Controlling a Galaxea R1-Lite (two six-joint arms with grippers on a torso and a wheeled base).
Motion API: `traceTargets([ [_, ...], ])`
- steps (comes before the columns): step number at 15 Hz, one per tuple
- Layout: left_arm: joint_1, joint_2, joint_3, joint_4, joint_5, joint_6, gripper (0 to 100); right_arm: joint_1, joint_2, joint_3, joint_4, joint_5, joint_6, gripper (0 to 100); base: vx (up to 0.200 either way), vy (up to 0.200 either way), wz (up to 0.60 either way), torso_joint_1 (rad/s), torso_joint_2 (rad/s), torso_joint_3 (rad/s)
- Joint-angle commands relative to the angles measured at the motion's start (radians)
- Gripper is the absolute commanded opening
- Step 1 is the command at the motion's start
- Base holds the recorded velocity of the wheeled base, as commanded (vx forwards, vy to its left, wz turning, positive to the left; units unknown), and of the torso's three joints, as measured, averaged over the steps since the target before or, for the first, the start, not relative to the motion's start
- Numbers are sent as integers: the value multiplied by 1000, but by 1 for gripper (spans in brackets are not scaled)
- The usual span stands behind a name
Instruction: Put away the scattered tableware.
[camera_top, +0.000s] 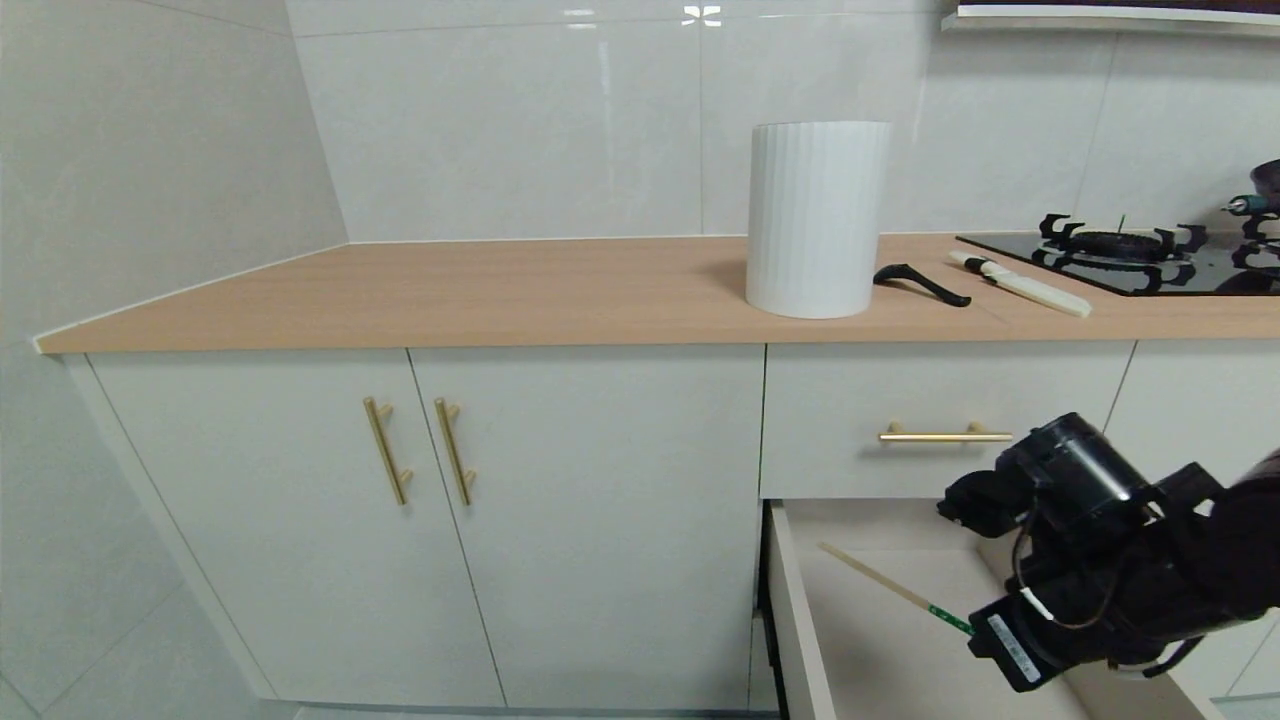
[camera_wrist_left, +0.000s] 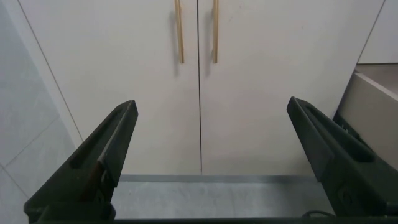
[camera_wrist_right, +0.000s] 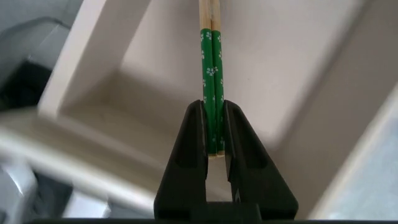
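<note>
Two chopsticks (camera_wrist_right: 211, 62) sit clenched in the right claw (camera_wrist_right: 212, 118), long axis pointing away over the open drawer (camera_top: 795, 590); left claw (camera_wrist_left: 210, 112), released, faces the cabinet doors (camera_wrist_left: 261, 93).

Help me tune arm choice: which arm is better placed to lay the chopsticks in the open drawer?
Right. The right gripper is shut on the chopsticks, holding them above the open drawer. The left gripper is open and empty, facing the closed cabinet doors.

Wooden countertop (camera_top: 500, 290), white ribbed canister (camera_top: 817, 220) upright, black utensil (camera_top: 922, 284) and cream knife (camera_top: 1020, 285) beside it, gas hob (camera_top: 1150, 280)
</note>
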Motion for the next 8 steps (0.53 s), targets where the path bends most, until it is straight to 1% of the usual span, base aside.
traceTargets([
  [1, 0, 0, 0, 0, 0, 1, 100, -4, 228, -89, -14, 3, 90, 0, 0, 0, 0, 0, 0, 0],
  [5, 0, 0, 0, 0, 0, 0, 100, -12, 395, -188, -11, 0, 187, 0, 0, 0, 0, 0, 0, 0],
  [8, 0, 0, 0, 0, 0, 1, 100, -12, 484, -214, -11, -13, 211, 0, 0, 0, 0, 0, 0, 0],
])
